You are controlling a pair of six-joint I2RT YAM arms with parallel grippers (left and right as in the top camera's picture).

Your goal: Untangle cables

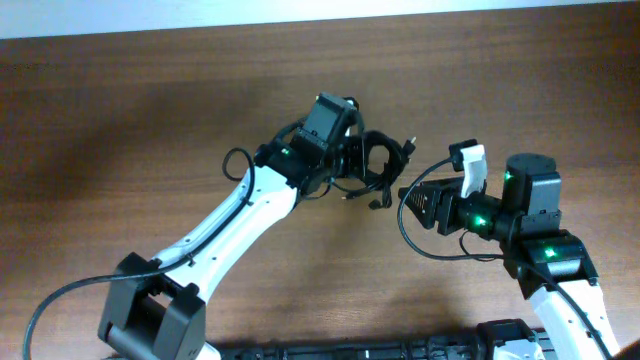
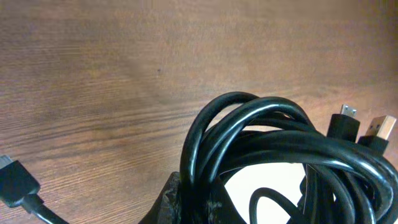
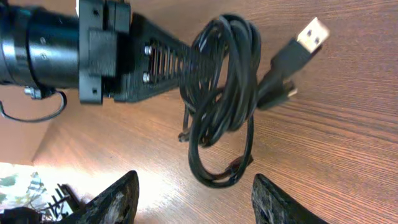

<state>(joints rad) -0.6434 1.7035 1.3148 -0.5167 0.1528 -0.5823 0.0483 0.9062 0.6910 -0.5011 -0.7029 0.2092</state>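
The cables (image 1: 377,166) are a black knotted bundle of loops hanging from my left gripper (image 1: 352,160), which is shut on them above the wooden table (image 1: 150,120). In the left wrist view the coils (image 2: 273,143) rise out of the dark fingers (image 2: 173,200), and two plug ends (image 2: 380,127) stick out at the right. In the right wrist view the bundle (image 3: 225,81) hangs from the left gripper's fingers (image 3: 165,61), with a USB plug (image 3: 313,32) pointing up-right. My right gripper (image 3: 196,190) is open just beside the bundle, with nothing between its fingertips (image 3: 121,193).
Another black plug (image 2: 13,182) hangs above the table at the lower left of the left wrist view. Thick black arm wires (image 1: 425,245) loop beside the right arm. The table's far edge (image 1: 300,22) meets a pale wall.
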